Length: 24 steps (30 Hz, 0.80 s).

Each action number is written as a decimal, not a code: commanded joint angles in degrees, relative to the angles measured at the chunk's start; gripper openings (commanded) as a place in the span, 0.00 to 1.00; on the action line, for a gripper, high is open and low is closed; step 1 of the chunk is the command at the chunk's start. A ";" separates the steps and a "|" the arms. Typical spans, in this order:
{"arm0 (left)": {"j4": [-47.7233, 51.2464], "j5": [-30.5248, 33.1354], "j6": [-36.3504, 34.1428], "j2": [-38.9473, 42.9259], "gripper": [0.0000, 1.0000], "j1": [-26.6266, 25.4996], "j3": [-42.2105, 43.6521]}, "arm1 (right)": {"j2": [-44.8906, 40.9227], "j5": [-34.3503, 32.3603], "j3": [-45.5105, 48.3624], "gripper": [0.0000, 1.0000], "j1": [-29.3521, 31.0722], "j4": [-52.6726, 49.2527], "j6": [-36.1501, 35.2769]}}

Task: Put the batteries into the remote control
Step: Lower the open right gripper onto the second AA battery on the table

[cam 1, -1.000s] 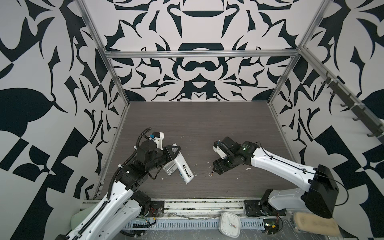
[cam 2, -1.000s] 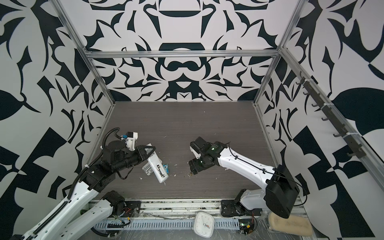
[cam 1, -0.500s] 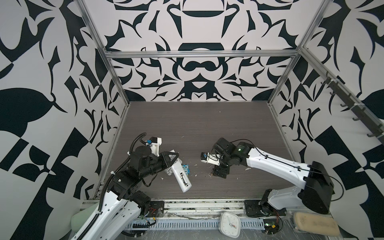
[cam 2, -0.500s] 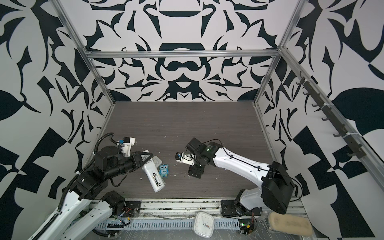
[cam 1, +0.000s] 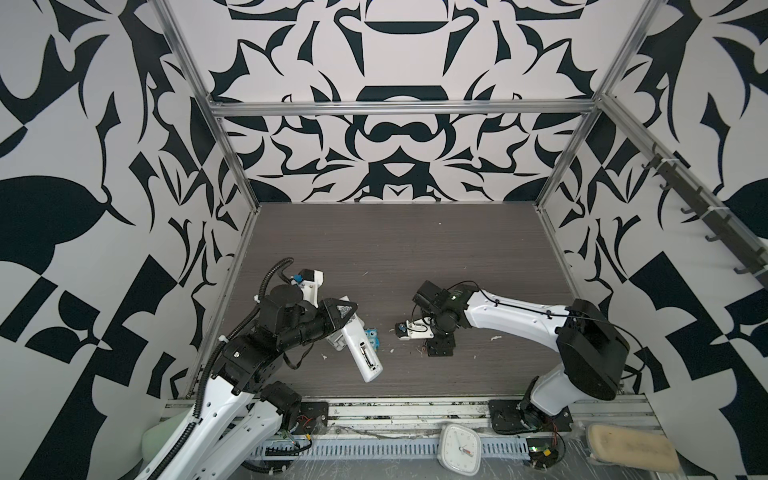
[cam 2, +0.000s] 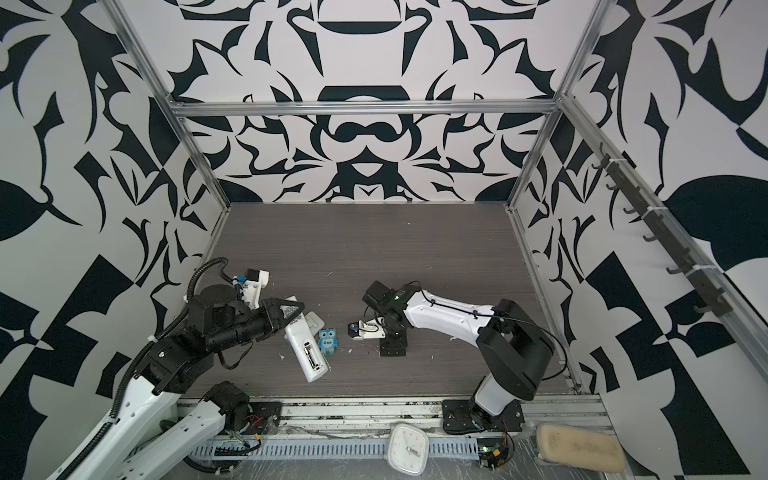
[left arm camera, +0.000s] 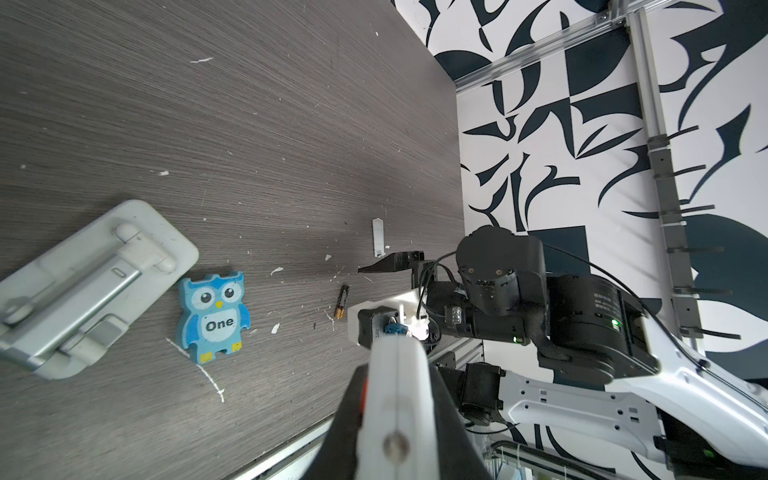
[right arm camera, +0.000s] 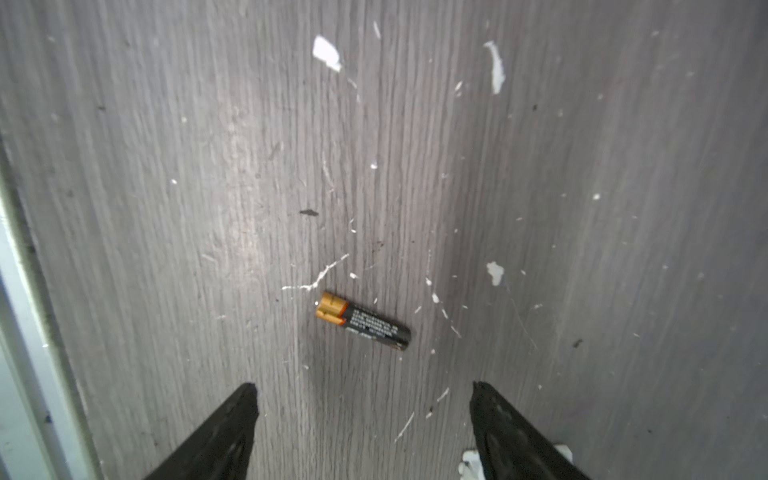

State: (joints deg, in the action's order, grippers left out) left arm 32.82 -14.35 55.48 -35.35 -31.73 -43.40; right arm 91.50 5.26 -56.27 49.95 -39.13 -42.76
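Remote control (cam 2: 300, 345) was held by the left gripper (left arm camera: 395, 382), whose jaws were closed tightly on the two long sides of the white body. In both top views the remote hung at a slant over the near left part of the table (cam 2: 415, 257), with its free end pointing to the near edge. Whether this end touched the table, I could not tell. An open slot (cam 2: 311, 356) in its upper face showed something dark and long inside, too small to say surely what it was. Just beside the remote lay a small blue owl figure (cam 2: 328, 341), and near the owl lay a flat grey-white tray (left arm camera: 83, 282).

The right gripper (right arm camera: 362, 385) hung over the middle of the table with its tips pointing down. Its jaws were spread wide and held nothing. One battery (right arm camera: 362, 321) lay flat on the table, black with a gold band at one end. It was a little ahead of the two fingertips, in line with the gap between them, and touched neither. In the left wrist view the same battery (left arm camera: 341, 301) lay close to the right gripper and well apart from the owl. A small white strip (left arm camera: 378, 237) lay on the table near that gripper too.
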 commanded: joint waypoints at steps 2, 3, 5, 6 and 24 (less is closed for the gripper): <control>2.14 0.24 -0.51 -0.37 0.00 1.00 -1.91 | 0.73 1.19 -1.14 0.83 -0.12 1.43 -2.10; 2.18 0.12 -0.46 -0.50 0.00 1.32 -1.88 | 1.24 1.48 -1.46 0.82 -0.13 1.43 -2.22; 2.30 -0.15 -0.46 -0.53 0.00 1.83 -1.75 | 2.04 2.12 -1.73 0.81 -0.19 1.55 -2.15; 2.30 -0.20 -0.28 -0.55 0.00 1.99 -1.64 | 2.39 2.49 -1.74 0.80 -0.17 1.67 -2.15; 1.35 0.54 2.46 1.28 0.00 2.63 0.19 | 7.75 2.79 -3.80 0.56 -0.05 3.43 -1.00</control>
State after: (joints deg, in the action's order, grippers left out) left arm 33.91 -14.28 56.86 -35.40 -29.26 -43.38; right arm 99.37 7.29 -58.46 49.95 -35.73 -43.92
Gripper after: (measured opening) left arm 0.212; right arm 0.567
